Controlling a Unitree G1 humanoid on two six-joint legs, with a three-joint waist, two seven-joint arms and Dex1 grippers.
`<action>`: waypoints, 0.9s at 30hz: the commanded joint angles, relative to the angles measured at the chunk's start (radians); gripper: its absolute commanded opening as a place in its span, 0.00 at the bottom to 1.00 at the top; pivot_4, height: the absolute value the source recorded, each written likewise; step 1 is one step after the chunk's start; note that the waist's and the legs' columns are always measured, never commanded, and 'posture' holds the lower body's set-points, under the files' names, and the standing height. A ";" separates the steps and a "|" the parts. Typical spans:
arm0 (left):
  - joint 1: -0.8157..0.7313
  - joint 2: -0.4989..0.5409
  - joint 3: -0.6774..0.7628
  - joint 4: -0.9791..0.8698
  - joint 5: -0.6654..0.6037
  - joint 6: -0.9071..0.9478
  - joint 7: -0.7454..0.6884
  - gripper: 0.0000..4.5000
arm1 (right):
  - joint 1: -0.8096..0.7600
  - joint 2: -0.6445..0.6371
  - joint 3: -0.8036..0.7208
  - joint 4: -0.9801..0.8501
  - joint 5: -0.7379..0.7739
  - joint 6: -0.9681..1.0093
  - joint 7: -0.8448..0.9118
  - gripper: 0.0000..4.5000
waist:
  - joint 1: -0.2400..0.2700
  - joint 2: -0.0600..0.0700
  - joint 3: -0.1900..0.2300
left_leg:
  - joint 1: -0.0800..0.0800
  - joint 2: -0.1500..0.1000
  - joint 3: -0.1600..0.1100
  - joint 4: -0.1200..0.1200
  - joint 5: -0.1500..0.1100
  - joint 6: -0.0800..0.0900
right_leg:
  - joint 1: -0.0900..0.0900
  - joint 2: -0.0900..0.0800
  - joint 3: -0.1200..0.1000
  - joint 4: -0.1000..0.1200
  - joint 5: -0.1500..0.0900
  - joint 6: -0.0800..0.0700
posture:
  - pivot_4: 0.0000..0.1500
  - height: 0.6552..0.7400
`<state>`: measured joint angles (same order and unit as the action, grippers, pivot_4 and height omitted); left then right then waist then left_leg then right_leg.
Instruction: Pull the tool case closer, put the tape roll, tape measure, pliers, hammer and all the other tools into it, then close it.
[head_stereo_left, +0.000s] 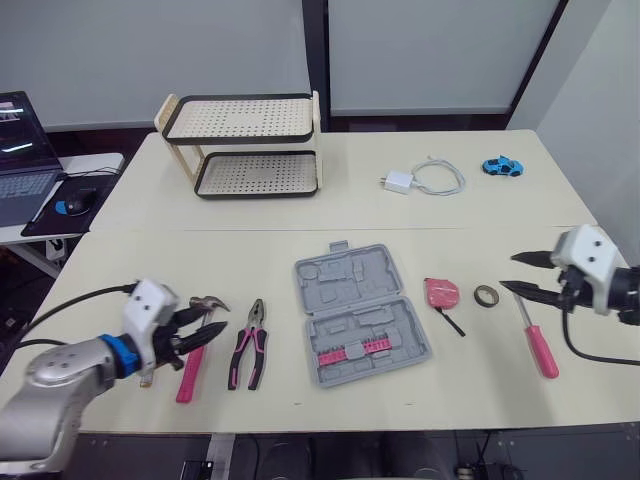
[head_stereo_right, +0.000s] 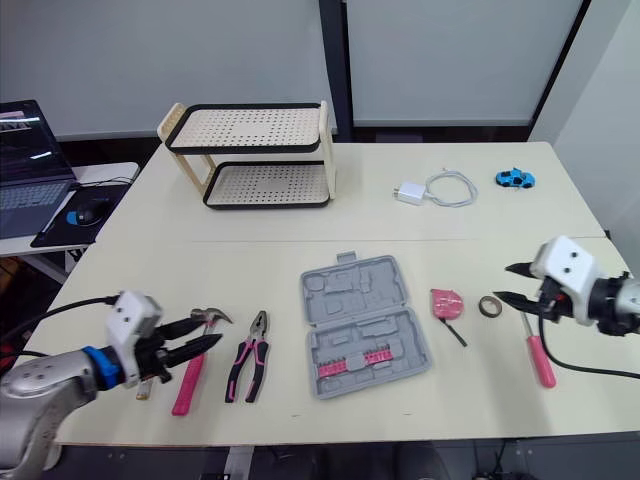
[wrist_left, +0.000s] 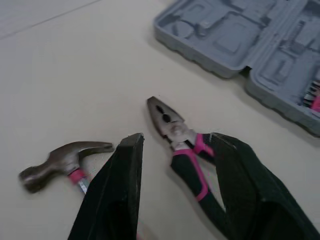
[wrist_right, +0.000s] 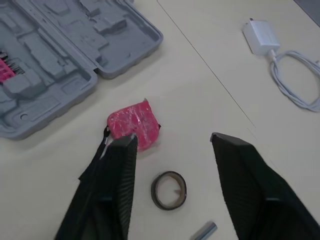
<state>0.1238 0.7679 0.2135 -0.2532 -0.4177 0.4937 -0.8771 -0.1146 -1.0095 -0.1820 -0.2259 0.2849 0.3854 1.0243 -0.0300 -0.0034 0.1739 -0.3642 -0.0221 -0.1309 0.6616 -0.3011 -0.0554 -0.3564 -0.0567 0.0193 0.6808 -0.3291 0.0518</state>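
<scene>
Tool case of grey moulded plastic (head_stereo_left: 360, 315) lies open and flat on the cream table (head_stereo_left: 300, 210), about midway between both grippers, its long axis running away from the robot. Right gripper (head_stereo_left: 510, 272), fingers spread and pointed low toward the case, has the small dark tape roll (wrist_right: 154, 191) just ahead of its tips. The pink tape measure (head_stereo_left: 441, 292) comes next, then the case. Left gripper (head_stereo_left: 213, 325), also parted, hovers over the pink-handled hammer (head_stereo_left: 188, 375), with the pink-and-black pliers (head_stereo_left: 250, 345) just beyond. Tape roll looks the right arm's nearest pick.
</scene>
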 joint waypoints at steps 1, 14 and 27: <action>-0.053 -0.037 -0.087 -0.018 0.047 -0.002 0.048 0.19 | -0.046 0.027 0.089 -0.071 -0.042 0.053 -0.050 0.22 | 0.000 0.000 0.000 | 0.000 0.000 0.000 0.000 0.000 0.000 | 0.000 0.000 0.000 0.000 0.000 0.000 | 1.00 1.00; -0.225 -0.160 -0.300 0.166 0.205 -0.052 0.116 0.00 | -0.274 0.184 0.435 0.100 -0.285 0.081 -0.110 0.01 | -0.001 0.000 0.000 | -0.001 -0.001 -0.001 0.001 0.000 -0.001 | -0.001 0.000 -0.001 0.000 0.000 0.000 | 1.00 1.00; -0.305 -0.207 -0.387 0.212 0.247 -0.027 0.096 0.00 | -0.381 0.302 0.521 0.291 -0.364 0.015 -0.100 0.01 | -0.002 0.000 0.000 | -0.001 -0.001 -0.002 0.000 0.002 -0.004 | -0.002 0.000 -0.001 0.000 0.000 0.000 | 1.00 1.00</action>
<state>-0.1705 0.5630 -0.1631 -0.0352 -0.1778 0.4691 -0.7761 -0.4713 -0.7123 0.3403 0.0675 -0.0675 0.4211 0.9184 -0.0315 -0.0035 0.1738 -0.3651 -0.0235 -0.1324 0.6622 -0.2986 -0.0597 -0.3579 -0.0566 0.0181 0.6808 -0.3291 0.0519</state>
